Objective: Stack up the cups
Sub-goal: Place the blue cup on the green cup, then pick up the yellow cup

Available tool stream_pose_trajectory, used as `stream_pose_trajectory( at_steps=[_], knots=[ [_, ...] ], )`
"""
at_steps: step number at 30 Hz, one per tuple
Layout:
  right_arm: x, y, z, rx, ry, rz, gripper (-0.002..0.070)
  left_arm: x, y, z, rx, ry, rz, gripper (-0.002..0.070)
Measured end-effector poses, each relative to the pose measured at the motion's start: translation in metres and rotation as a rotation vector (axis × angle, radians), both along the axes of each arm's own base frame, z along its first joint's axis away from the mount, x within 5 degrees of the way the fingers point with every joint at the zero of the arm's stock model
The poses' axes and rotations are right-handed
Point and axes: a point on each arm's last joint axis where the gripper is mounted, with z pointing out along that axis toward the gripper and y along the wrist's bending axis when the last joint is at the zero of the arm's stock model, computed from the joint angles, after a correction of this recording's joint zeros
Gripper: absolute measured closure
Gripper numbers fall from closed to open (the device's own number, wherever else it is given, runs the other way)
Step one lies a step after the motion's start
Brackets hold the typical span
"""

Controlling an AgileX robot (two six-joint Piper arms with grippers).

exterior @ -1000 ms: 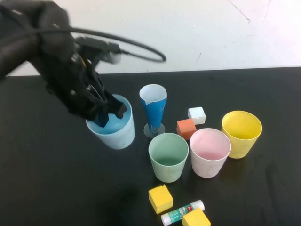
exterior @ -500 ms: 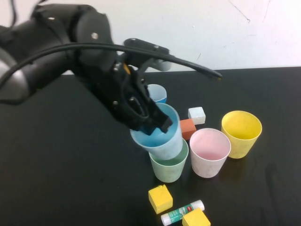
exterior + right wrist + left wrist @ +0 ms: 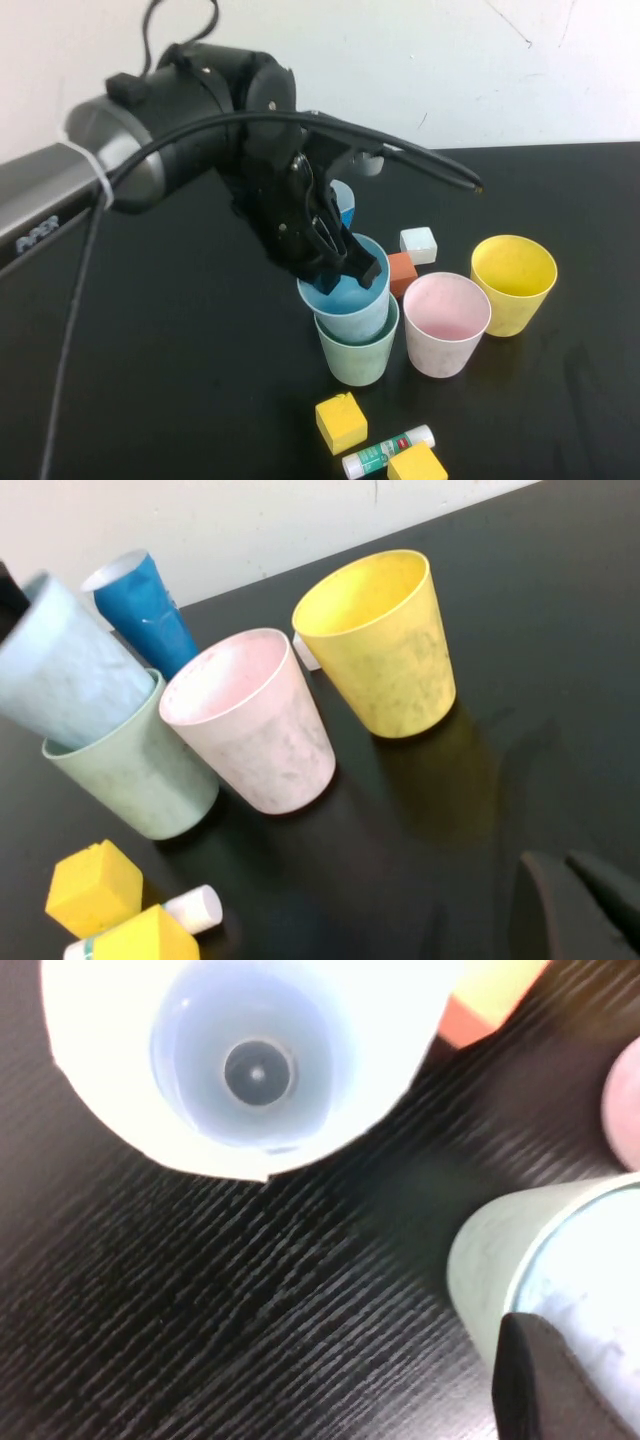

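Note:
My left gripper (image 3: 348, 266) is shut on the rim of the light blue cup (image 3: 347, 302), which sits tilted inside the green cup (image 3: 357, 352). In the left wrist view one dark finger (image 3: 560, 1385) lies on the light blue cup (image 3: 600, 1250), with the green cup's rim (image 3: 478, 1270) beside it. The pink cup (image 3: 446, 323) and the yellow cup (image 3: 513, 282) stand upright to the right. In the right wrist view my right gripper (image 3: 560, 865) is shut and empty, low over the table near the yellow cup (image 3: 385, 645) and the pink cup (image 3: 255, 720).
A dark-blue cone glass (image 3: 343, 203) stands behind the left arm. An orange block (image 3: 402, 272) and a white block (image 3: 418, 243) lie behind the cups. Two yellow blocks (image 3: 341, 421) (image 3: 417, 464) and a glue stick (image 3: 388, 451) lie at the front.
My left gripper has carried the light blue cup from the left, across in front of the cone glass, and lowered it into the green cup.

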Motion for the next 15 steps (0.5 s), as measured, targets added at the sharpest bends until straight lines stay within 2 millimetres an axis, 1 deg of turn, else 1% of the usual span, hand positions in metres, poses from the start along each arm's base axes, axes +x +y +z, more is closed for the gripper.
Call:
stream_pose_trajectory(
  at_steps=[2, 4, 6, 8, 10, 11, 13, 15],
  knots=[
    [0.0, 0.0, 0.0, 0.002, 0.0, 0.0, 0.0678, 0.002, -0.001, -0.004, 0.009, 0.007, 0.0, 0.0653],
    [0.0, 0.0, 0.0, 0.002, 0.0, 0.0, 0.0678, 0.003, -0.001, -0.007, 0.01, 0.01, 0.001, 0.0614],
    [0.0, 0.0, 0.0, 0.006, 0.0, 0.0, 0.0678, 0.003, -0.002, -0.006, 0.007, 0.005, 0.001, 0.0546],
    [0.0, 0.001, 0.001, 0.017, -0.001, 0.002, 0.0678, 0.004, -0.002, -0.001, 0.0, -0.006, 0.001, 0.0452],
    [0.0, 0.001, 0.001, 0.035, -0.002, 0.003, 0.0678, 0.005, -0.003, 0.005, -0.003, -0.015, -0.002, 0.038],
    [0.0, 0.001, 0.001, 0.041, -0.003, 0.004, 0.0678, 0.006, -0.003, 0.011, -0.006, -0.022, -0.004, 0.0356],
    [-0.001, 0.002, 0.006, 0.041, -0.015, 0.007, 0.0678, 0.006, -0.003, 0.021, -0.005, -0.036, -0.008, 0.0346],
    [-0.002, 0.002, 0.022, 0.029, -0.062, 0.011, 0.0678, 0.005, 0.0, 0.036, -0.007, -0.074, -0.01, 0.0384]
  ],
)
